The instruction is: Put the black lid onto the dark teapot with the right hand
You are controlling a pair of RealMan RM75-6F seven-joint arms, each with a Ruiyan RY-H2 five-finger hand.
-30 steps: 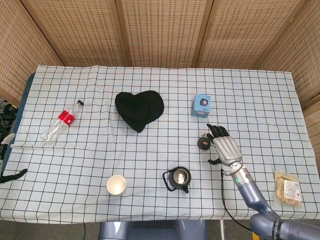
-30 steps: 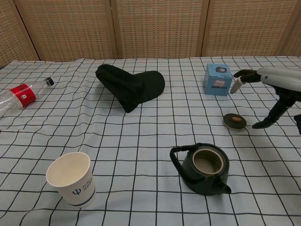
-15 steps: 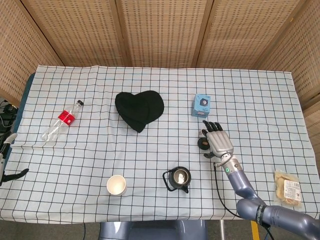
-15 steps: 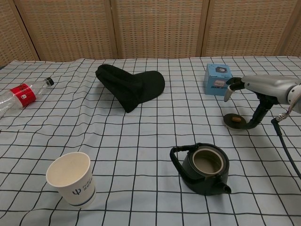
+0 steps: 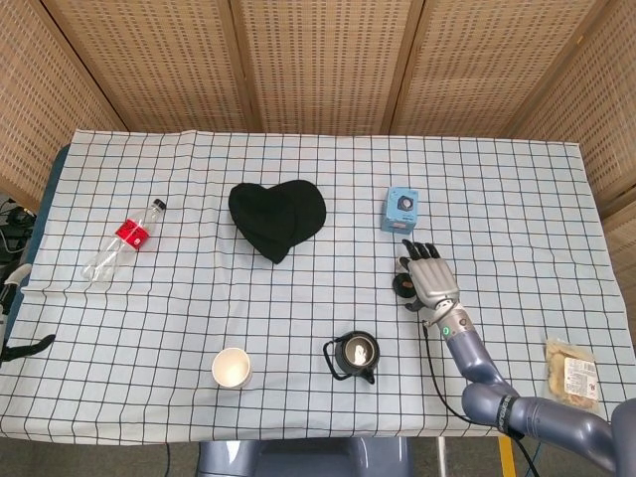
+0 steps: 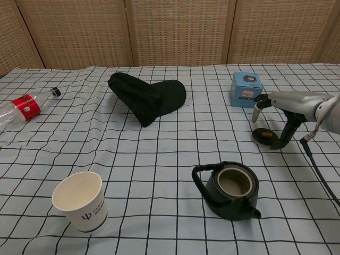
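The black lid [image 6: 264,136] lies flat on the checked cloth, right of centre, also seen in the head view as the lid [image 5: 403,284]. My right hand [image 6: 283,106] hovers over it with fingers spread above the lid and the thumb pointing down just right of it; it grips nothing. From the head camera the right hand [image 5: 430,279] covers the lid's right side. The dark teapot [image 6: 231,189] stands uncovered near the front edge, handle to the left, teapot [image 5: 355,353] left of and nearer than the lid. Only a dark sliver of the left hand [image 5: 28,347] shows at the frame's edge.
A blue box [image 6: 246,88] stands just behind the lid. A black cloth hat [image 6: 149,97] lies mid-table, a plastic bottle [image 6: 24,106] at far left, a paper cup [image 6: 79,201] at front left. A snack packet [image 5: 571,373] lies at the front right.
My right hand has moved left and lower, from beside the lid to over it, with the thumb now down close by the lid's right edge. The lid and teapot have not moved.
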